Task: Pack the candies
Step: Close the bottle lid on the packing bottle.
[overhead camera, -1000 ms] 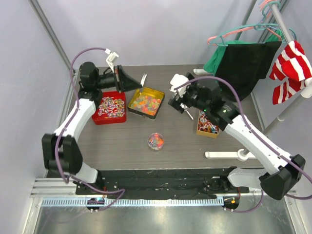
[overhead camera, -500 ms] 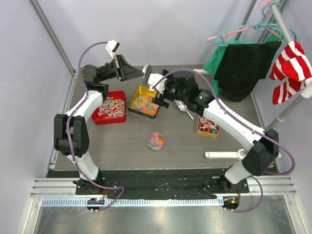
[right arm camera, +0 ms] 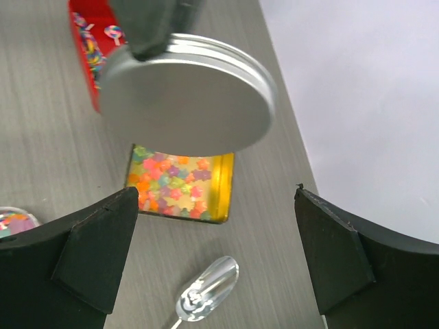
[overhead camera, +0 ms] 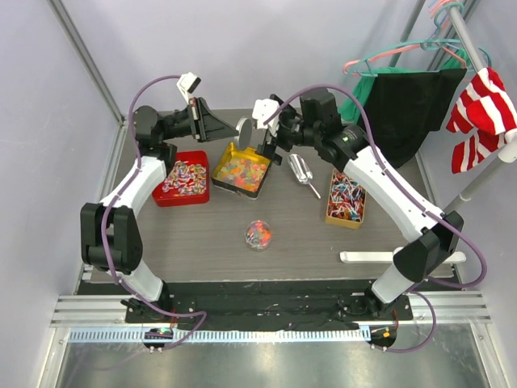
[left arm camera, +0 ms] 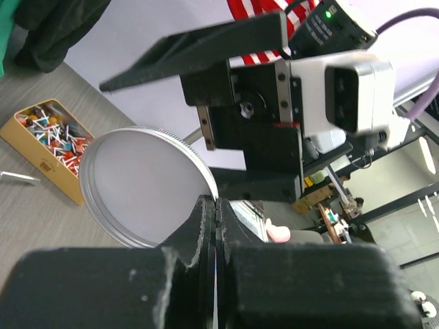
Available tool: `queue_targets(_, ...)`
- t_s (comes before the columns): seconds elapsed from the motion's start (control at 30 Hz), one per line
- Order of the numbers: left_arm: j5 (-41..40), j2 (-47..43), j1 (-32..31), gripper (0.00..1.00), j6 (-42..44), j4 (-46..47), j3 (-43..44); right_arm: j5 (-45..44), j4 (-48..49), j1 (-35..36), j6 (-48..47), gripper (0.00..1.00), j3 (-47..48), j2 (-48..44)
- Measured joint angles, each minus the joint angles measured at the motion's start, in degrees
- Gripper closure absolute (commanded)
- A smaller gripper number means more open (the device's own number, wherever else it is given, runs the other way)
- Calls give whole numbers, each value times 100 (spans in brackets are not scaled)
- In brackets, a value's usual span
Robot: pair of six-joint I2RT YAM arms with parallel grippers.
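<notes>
Now L end effector (left arm camera: 216,205) clamps round metal lid (left arm camera: 144,185) near candies (right arm camera: 180,188); R end effector (right arm camera: 216,236) spread wide.

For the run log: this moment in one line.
left pincer: shut on lid | right pincer: open, facing lid | lid: aloft near yellow tin

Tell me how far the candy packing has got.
Done: the small round jar holds some candies. In hand: the left gripper is shut on the round metal lid, raised above the yellow tin, with the right gripper open facing it. Left: the jar is uncovered, the scoop lies on the table, and the yellow tin and red tin hold many candies.
</notes>
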State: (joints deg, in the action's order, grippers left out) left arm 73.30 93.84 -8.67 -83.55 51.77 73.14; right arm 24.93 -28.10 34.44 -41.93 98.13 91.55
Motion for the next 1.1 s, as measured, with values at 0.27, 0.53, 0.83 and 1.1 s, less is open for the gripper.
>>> queue_targets(0.27, -2, 0, 0, 100, 203, -398, 0, 68, -258, 326, -24, 0, 369, 291)
queue_targets(0.53, -17, -4, 0, 100, 326, -511, -26, -24, -409, 424, -7, 0, 909, 647)
queue_targets(0.83, -15, -7, 0, 100, 396, -544, -33, -22, -531, 490, -2, 0, 1032, 743)
queue_targets(1.1, 2, -7, 0, 100, 409, -549, -33, -101, -544, 522, -24, 0, 1032, 748)
